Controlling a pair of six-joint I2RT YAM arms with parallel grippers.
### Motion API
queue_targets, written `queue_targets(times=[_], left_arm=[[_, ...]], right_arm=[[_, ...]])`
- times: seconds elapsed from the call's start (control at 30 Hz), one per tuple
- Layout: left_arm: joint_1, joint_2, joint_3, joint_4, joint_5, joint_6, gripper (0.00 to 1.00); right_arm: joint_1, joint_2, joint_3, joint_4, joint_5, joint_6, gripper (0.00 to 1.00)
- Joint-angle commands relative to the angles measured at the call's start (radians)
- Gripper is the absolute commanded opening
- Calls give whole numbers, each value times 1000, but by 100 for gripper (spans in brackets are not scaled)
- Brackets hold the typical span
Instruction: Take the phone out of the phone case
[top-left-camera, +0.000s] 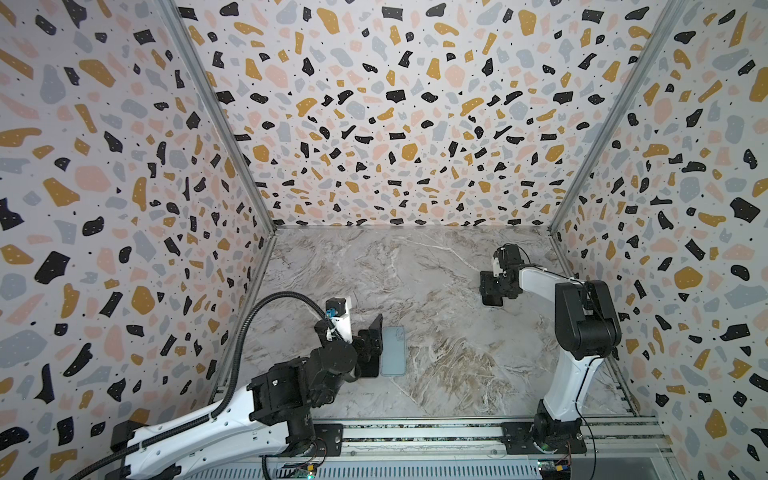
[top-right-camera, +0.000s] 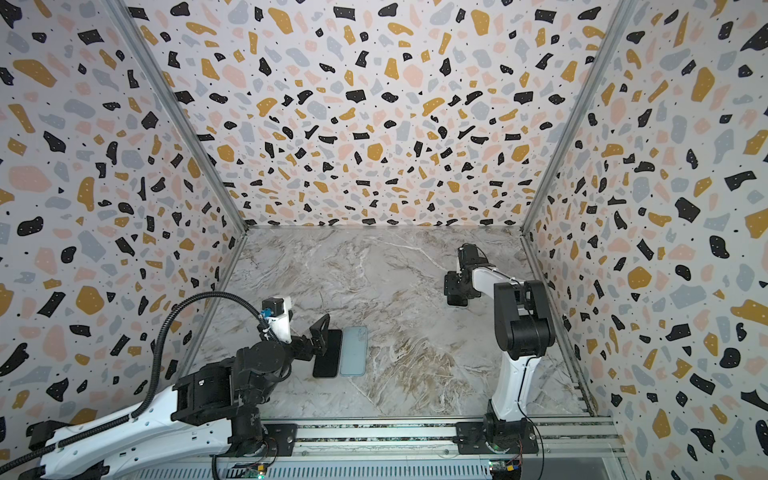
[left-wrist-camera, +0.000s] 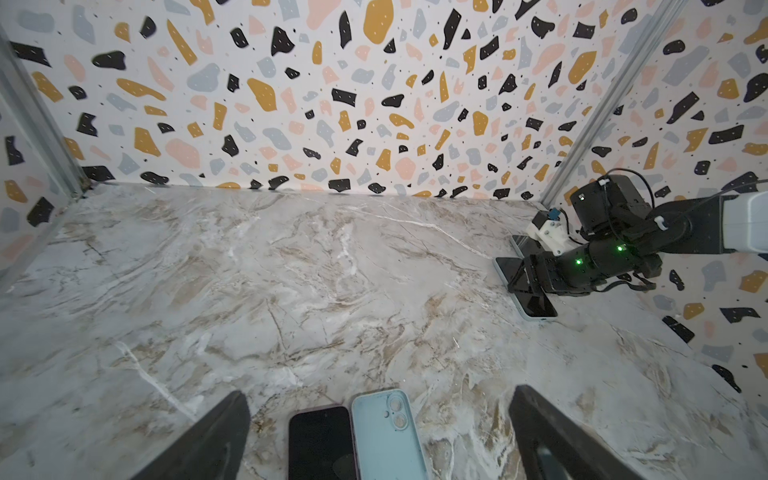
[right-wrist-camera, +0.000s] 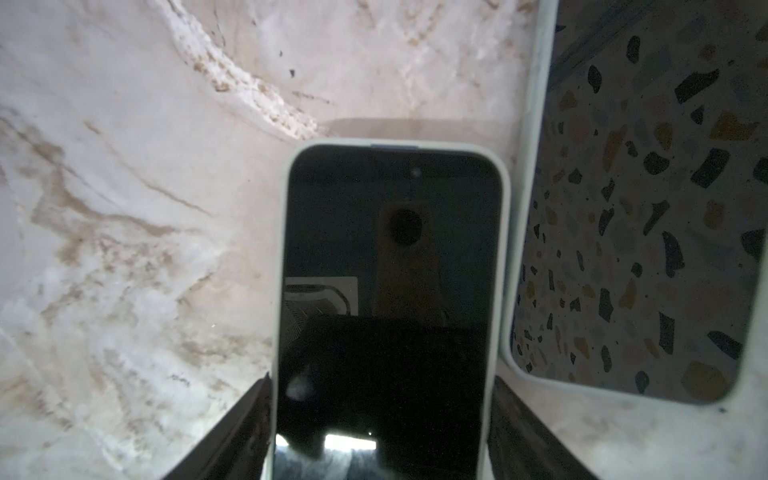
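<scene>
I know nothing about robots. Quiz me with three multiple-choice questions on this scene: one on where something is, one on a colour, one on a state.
1. Where does the empty case lie?
A. on top of the bare phone
B. flat beside it
C. against the back wall

2. What colour is that case?
A. red
B. light blue
C. black

3. The left tool is:
A. open, holding nothing
B. shut on the phone
C. shut on the case

Answers:
1 B, the two lie side by side on the table.
2 B, it looks pale blue in both top views.
3 A, its jaws stand wide apart in the left wrist view.
</scene>
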Motion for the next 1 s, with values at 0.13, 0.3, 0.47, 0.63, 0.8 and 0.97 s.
queue_targets(times=[0.13,0.3,0.47,0.63,0.8,0.97], left_arm=[[48,66,-41,206,151,-76,100],[113,109,-56,299,259,-137,100],[199,153,-92,422,382,-206,100],[254,234,-99,514,461,-257,99],[318,336,-98,598,563,-313,100],[342,415,-64,655,626,-330,100]], right_arm=[[5,-54,-61,-18,-23,5,57],[13,-106,-96,9,-53,18,53],[37,-146,-127,32,-78,25,49],[71,-192,-170,68,-109,26,46],[106,-244,-210,101,-138,23,44],[111,-250,-193,50,-99,27,61]])
